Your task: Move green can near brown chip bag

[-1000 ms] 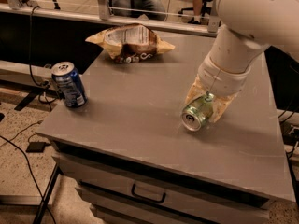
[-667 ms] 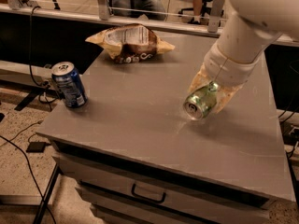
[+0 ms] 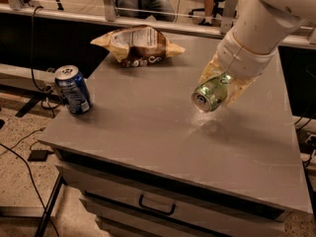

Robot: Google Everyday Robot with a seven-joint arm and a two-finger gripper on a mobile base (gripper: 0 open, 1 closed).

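A grey table (image 3: 148, 127) with drawers under its top fills most of the view. The robot's white arm (image 3: 266, 23) comes down from the upper right over the table's right half. The brown chip bag (image 3: 138, 46) lies crumpled near the far edge, left of centre, its white panel facing up. The gripper (image 3: 220, 84) sits at the end of the arm, right of the table's middle, its tan fingers (image 3: 210, 73) pinching the green can (image 3: 211, 94) from either side. The can is held on its side, silver end toward the camera, just above its own shadow on the tabletop and well apart from the bag. A blue can (image 3: 73, 89) stands upright at the near left corner. A dark handle (image 3: 157, 206) hangs on the top drawer.
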